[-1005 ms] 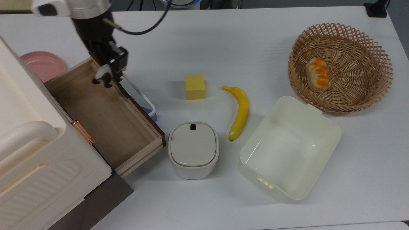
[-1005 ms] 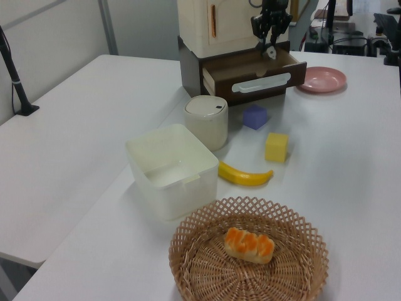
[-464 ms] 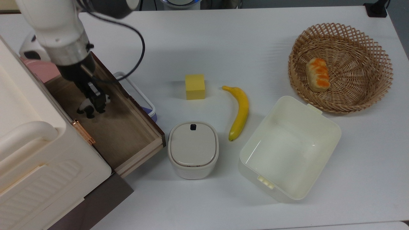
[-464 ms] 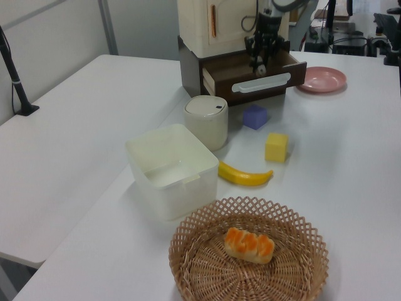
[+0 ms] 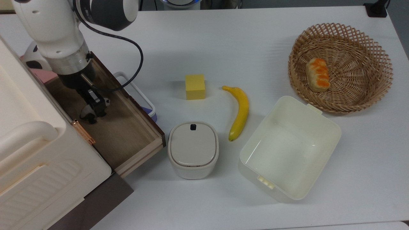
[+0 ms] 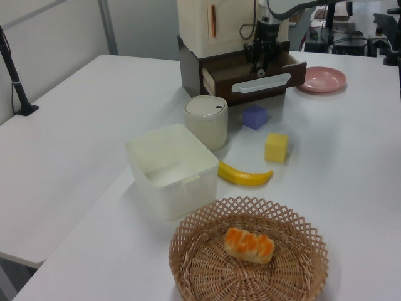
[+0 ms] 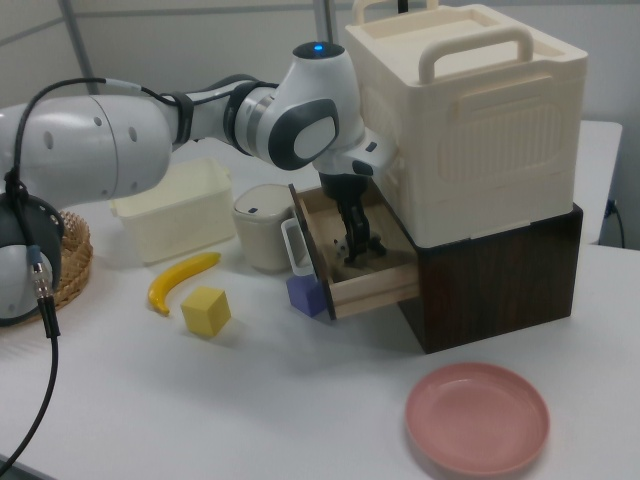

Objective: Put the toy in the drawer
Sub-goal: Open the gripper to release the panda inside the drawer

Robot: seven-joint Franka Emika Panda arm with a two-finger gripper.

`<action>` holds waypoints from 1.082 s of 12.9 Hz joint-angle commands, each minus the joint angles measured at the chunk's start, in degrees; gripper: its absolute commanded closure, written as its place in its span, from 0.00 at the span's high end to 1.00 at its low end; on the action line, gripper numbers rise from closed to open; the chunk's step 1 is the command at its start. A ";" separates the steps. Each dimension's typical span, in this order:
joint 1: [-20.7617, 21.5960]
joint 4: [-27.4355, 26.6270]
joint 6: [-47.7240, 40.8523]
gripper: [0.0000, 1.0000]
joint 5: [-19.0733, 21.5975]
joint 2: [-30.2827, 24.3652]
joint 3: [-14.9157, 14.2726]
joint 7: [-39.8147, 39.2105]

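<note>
The drawer [image 5: 127,134] stands pulled out from under the cream cabinet, its bare wooden floor showing; its dark front panel [image 6: 296,70] carries a white handle. My gripper [image 5: 95,107] reaches down inside it, low over the floor near the cabinet side, opening around the toy [image 5: 87,112], a tiny black-and-white panda. In the right view the gripper [image 7: 357,243] is sunk between the drawer's [image 7: 372,290] walls with the toy [image 7: 349,249] at its tips. In the left view the gripper [image 6: 257,60] dips behind the front panel.
On the table lie a yellow cube [image 5: 195,87], a banana [image 5: 239,111], a cream lidded box [image 5: 193,149], an open cream tub [image 5: 332,134] and a wicker basket [image 5: 377,83] holding bread [image 5: 317,74]. A purple cube [image 6: 255,116] sits before the drawer; a pink plate [image 7: 478,418] lies beside the cabinet [image 5: 32,143].
My gripper carried the toy from above the drawer's far corner down into the drawer, then shifted slightly along its floor in the last half second. Nothing else moved.
</note>
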 commanded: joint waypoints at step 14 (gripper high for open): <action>4.74 -9.01 -24.16 1.00 -2.77 -23.60 6.84 -18.32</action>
